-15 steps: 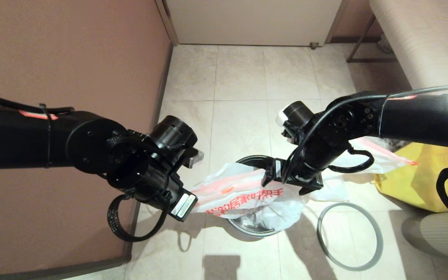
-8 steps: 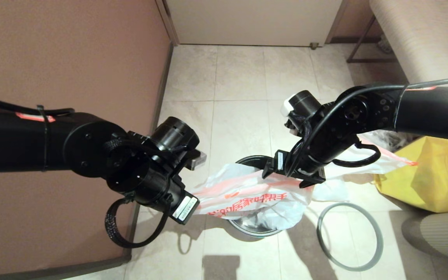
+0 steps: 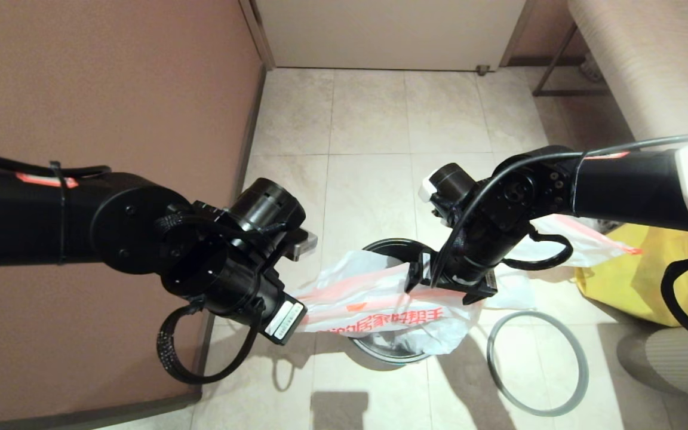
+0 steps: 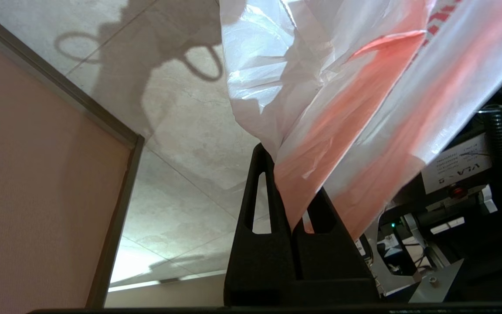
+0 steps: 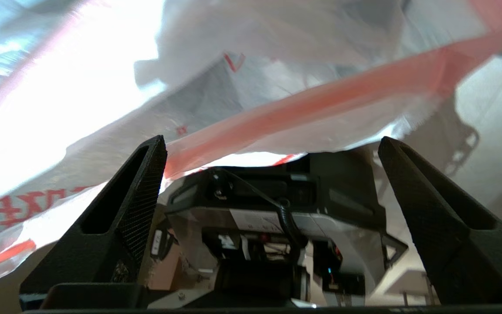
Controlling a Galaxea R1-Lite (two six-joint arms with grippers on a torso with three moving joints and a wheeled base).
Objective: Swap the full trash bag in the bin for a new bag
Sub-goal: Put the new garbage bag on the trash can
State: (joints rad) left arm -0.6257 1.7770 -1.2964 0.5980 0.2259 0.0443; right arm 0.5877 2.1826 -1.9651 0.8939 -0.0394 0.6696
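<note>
The new bag [image 3: 380,298], translucent white with red lettering and an orange-red hem, hangs stretched over the black bin [image 3: 380,243]. My left gripper [image 3: 296,310] is shut on the bag's hem at its left end; in the left wrist view the left gripper [image 4: 290,174] pinches the orange band [image 4: 320,144]. My right gripper [image 3: 448,286] hovers at the bag's right end. In its own view the right gripper [image 5: 273,144] is open, with the hem [image 5: 303,109] just past the fingertips. The full trash bag [image 3: 583,242] lies on the floor behind the right arm.
The grey ring rim [image 3: 538,361] lies flat on the tiles right of the bin. A yellow fabric tote [image 3: 648,280] stands at the far right. A brown wall [image 3: 99,89] runs close along the left arm. A bench [image 3: 636,60] stands at the back right.
The right arm rose a little up and to the right, then came back down and left to the bag's right end. The left gripper kept its hold and barely moved.
</note>
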